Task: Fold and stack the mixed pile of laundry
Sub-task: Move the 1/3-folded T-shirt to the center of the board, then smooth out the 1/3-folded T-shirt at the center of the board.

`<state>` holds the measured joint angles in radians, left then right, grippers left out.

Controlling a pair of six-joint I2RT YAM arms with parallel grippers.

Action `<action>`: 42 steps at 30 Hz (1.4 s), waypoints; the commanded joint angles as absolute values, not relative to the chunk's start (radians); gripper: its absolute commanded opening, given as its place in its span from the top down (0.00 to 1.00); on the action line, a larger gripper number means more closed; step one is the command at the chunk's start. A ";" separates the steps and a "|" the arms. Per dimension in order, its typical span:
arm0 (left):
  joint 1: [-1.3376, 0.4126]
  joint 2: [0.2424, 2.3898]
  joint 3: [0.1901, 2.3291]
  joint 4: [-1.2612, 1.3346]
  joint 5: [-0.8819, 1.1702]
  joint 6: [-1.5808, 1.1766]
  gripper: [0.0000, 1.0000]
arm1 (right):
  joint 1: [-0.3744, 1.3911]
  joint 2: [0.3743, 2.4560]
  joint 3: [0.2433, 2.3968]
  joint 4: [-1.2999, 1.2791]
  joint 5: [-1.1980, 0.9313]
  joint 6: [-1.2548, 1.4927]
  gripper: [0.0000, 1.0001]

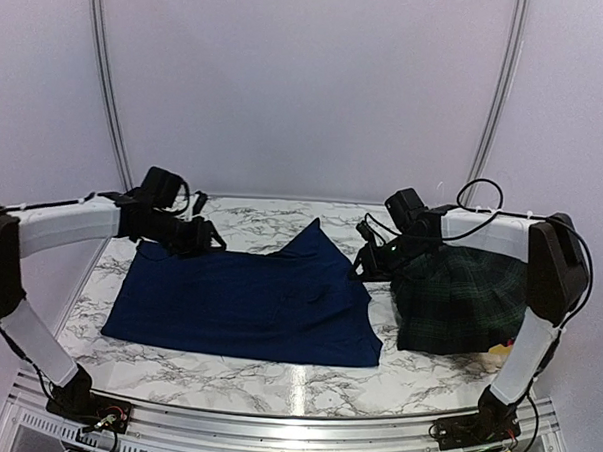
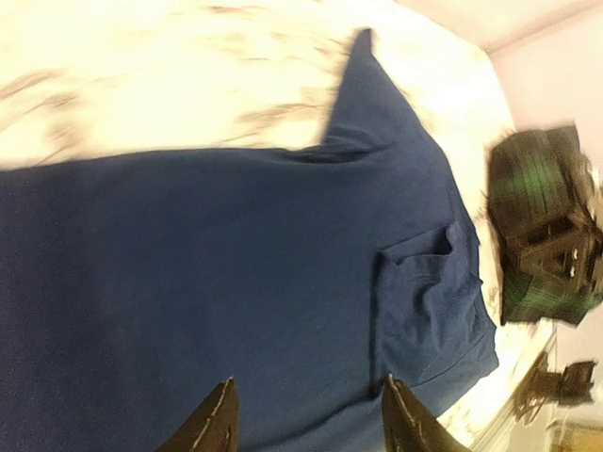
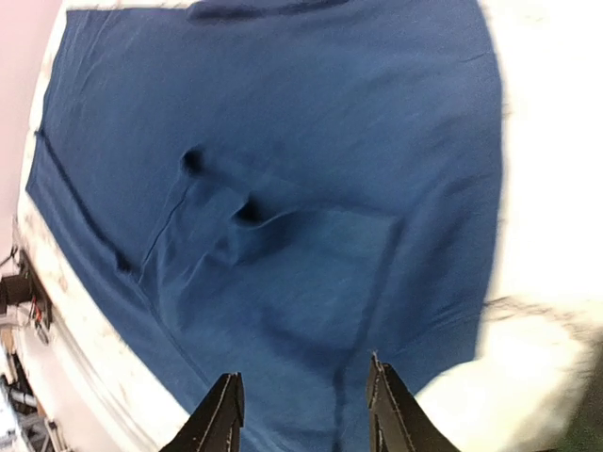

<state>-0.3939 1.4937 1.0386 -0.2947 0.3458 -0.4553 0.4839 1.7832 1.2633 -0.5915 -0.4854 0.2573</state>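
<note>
A plain navy-blue cloth [image 1: 243, 304] lies spread flat on the middle of the marble table, with one pointed corner sticking up toward the back. A small pocket-like fold [image 2: 424, 282] wrinkles its right part. My left gripper [image 1: 213, 240] hovers over the cloth's far left edge, its jaws open with only cloth [image 2: 236, 264] beneath them [image 2: 311, 381]. Over the cloth's right edge, the right gripper [image 1: 363, 269] is also open and holds nothing [image 3: 303, 372]; the cloth [image 3: 283, 141] fills its view. The dark green-and-navy plaid garment [image 1: 464, 293] sits bunched at the right.
A bit of yellow [image 1: 501, 347] peeks out beneath the plaid garment's [image 2: 537, 235] near right side. The marble table [image 1: 275, 370] ends in a metal rail along the near edge. Pale curtain walls close in the back and both sides.
</note>
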 commanded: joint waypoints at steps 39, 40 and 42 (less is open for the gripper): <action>-0.729 2.261 1.705 -0.433 0.322 -0.291 0.93 | 0.459 2.071 1.488 -0.577 -0.511 0.222 0.82; -0.728 2.250 1.702 -0.433 0.314 -0.290 0.98 | 0.458 2.071 1.493 -0.579 -0.511 0.222 0.86; -0.724 2.232 1.693 -0.433 0.289 -0.291 1.00 | 0.459 2.069 1.499 -0.579 -0.509 0.223 0.94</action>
<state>-0.7273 2.2555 1.6867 -0.3992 0.3202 -0.2993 0.4515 2.0647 1.4483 -0.5823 -0.4969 0.2306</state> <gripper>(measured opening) 0.017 0.114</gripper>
